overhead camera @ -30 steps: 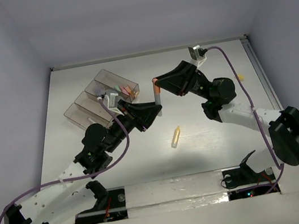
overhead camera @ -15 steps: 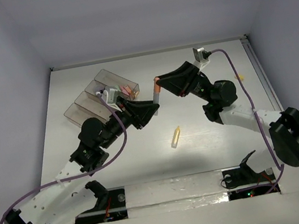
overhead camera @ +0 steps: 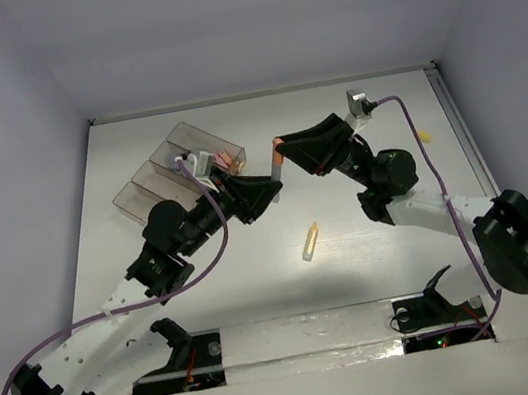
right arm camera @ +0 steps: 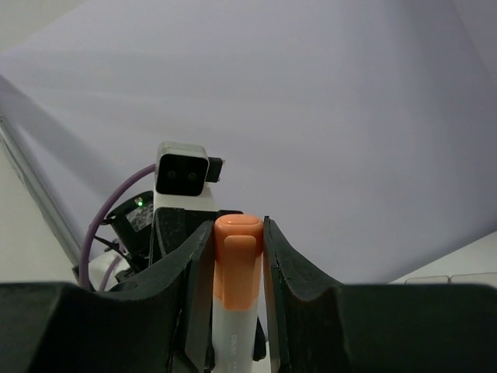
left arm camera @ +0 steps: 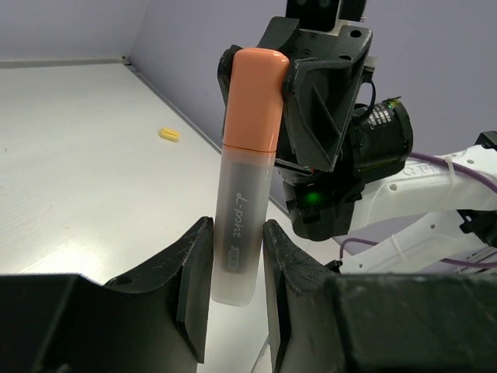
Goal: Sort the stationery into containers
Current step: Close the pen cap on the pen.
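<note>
An orange-capped marker (overhead camera: pixel 278 162) with a frosted white barrel is held upright above the table's middle by both grippers. My left gripper (overhead camera: pixel 274 185) is shut on the lower barrel (left arm camera: pixel 242 225), one finger on each side. My right gripper (overhead camera: pixel 281 144) is shut on the orange cap (right arm camera: pixel 237 260) at the top. The joined clear containers (overhead camera: pixel 153 186) lie at the far left, and the far ones hold several coloured sticks (overhead camera: pixel 221 157). A yellow stick (overhead camera: pixel 310 241) lies loose on the table near the middle.
A small yellow piece (overhead camera: pixel 424 135) lies near the right wall and also shows in the left wrist view as the yellow piece (left arm camera: pixel 168 135). The purple cables loop off both wrists. The arm bases sit at the near edge.
Both arms shifted slightly with the marker between them; it sits in about the same place. The right wrist moved a bit right. Both grips are unchanged.
</note>
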Motion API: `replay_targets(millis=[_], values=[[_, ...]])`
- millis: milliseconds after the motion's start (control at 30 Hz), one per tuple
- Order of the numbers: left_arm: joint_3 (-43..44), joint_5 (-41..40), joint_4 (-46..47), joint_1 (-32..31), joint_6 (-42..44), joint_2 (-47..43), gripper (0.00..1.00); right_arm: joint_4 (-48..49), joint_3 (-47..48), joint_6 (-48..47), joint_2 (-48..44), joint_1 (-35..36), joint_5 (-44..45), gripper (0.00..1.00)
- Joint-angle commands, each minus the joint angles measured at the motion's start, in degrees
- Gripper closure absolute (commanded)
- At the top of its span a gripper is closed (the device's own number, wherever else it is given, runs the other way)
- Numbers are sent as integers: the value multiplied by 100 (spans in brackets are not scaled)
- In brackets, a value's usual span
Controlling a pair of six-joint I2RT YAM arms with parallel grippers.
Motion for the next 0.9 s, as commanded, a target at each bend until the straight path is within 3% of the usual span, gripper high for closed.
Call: replay_targets(millis=[0, 200, 867], values=[[926, -919, 2060, 348, 54, -265, 100, -100, -406, -552, 33, 517, -1607, 100], [970, -998, 1893, 401, 195, -476, 100, -856, -486, -1063, -205, 517, -1492, 100], [795, -480, 2113, 401, -77, -247, 100, -620, -293, -712, 50, 622, -1492, 100]])
